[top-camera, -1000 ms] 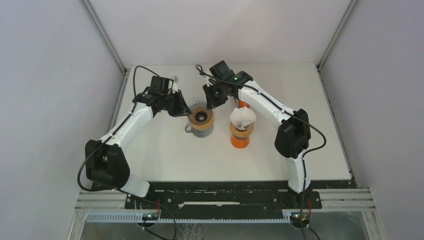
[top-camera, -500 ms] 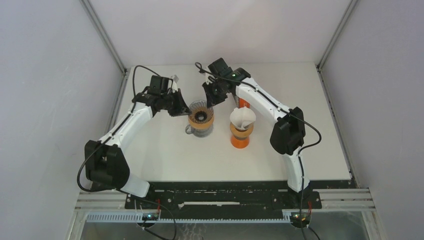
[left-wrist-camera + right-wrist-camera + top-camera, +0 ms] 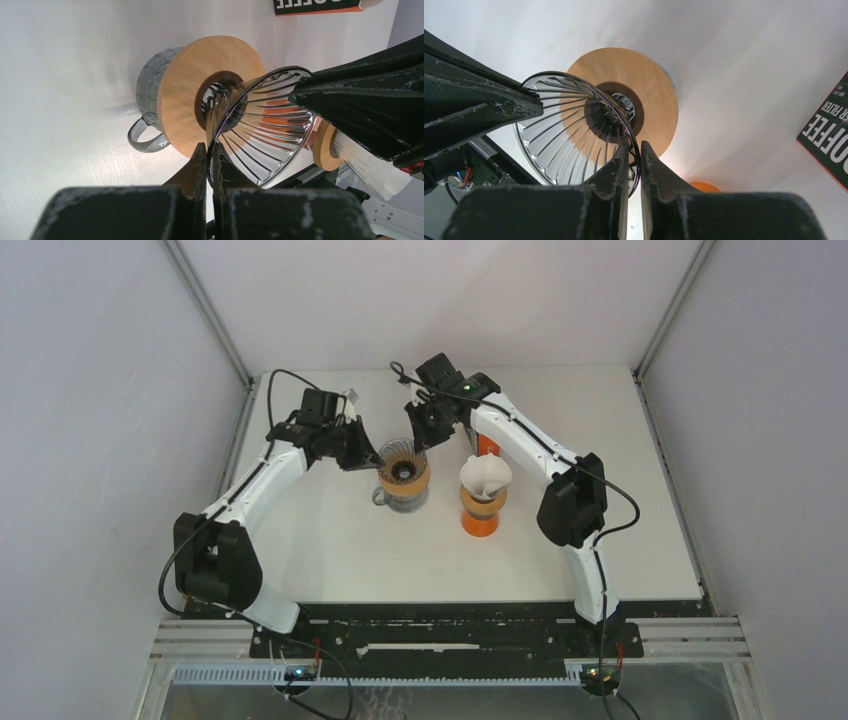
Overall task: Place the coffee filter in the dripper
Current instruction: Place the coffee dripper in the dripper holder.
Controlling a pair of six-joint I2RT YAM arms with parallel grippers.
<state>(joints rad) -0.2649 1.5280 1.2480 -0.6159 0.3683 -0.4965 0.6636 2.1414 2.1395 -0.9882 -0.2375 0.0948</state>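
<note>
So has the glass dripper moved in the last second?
No. In the top view the glass dripper sits just as far left of the orange stand as before.

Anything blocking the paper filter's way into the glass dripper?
Nothing lies between the filter and the dripper, whose cone is empty. The left end effector and right end effector only pinch opposite sides of its rim.

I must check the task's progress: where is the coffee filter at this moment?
In the top view, the white coffee filter sits on an orange stand on the table, just to the right of the glass dripper.
</note>
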